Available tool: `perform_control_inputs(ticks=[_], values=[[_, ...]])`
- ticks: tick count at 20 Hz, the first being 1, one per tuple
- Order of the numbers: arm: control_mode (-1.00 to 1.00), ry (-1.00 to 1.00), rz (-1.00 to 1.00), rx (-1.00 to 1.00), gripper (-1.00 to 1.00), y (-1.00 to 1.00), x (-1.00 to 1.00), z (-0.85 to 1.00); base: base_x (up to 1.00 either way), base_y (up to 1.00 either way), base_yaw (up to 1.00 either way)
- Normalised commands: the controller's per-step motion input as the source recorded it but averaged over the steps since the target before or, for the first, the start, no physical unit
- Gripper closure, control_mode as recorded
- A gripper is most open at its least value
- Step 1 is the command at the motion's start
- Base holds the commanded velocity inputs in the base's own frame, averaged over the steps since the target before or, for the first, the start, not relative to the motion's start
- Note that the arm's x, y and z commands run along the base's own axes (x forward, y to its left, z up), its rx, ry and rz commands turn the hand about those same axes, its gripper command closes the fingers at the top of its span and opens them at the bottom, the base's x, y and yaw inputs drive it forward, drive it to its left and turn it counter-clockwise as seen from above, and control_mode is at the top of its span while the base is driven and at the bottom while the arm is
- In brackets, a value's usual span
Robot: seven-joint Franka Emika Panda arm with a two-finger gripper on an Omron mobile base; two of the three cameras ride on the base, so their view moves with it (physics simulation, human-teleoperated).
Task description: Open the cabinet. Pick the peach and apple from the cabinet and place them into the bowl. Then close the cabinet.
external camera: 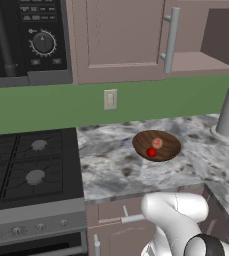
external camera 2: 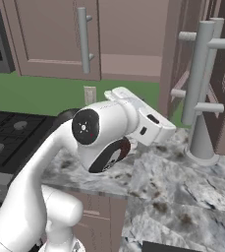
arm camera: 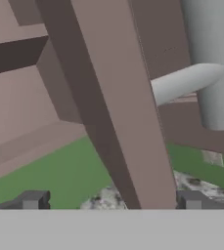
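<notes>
2 base views flank the counter (external camera: 116, 165), hand view close on the cabinet (arm camera: 118, 122) door

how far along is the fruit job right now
Done: the peach and apple sit in the bowl. In hand: the open tool straddles the edge of the cabinet's open right door, gripping nothing. Left: swinging that door shut.

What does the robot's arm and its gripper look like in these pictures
The arm is glossy white with rounded links and dark joint caps; one black cap carries small red marks. The gripper has two small dark grey, blocky fingertips. No cables show.
</notes>
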Motion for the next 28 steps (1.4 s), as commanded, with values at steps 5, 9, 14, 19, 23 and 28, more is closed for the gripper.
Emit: perform_control_inputs(ticks=[5,9,14,19,23,28], values=[[-1.00,0.04,0.14,0.04,-1.00,1.00,1.00,-0.53,0.00,0.00,0.00],[-1.00,0.00,0.11,0.01,-1.00,0.99,1.00,-0.55,0.00,0.00,0.00],[-1.00,-0.11,0.10,0.00,-1.00,0.87,1.00,-0.40,0.00,0.00,0.00],[-1.00,-0.08,0.16,0.09,-1.00,0.71,1.00,-0.40,0.00,0.00,0.00],[-1.00,-0.01,0.27,0.14,-1.00,0.38,1.00,-0.39,0.00,0.00,0.00],[-1.00,0.01,0.30,0.14,-1.00,0.04,1.00,-0.20,0.00,0.00,0.00]])
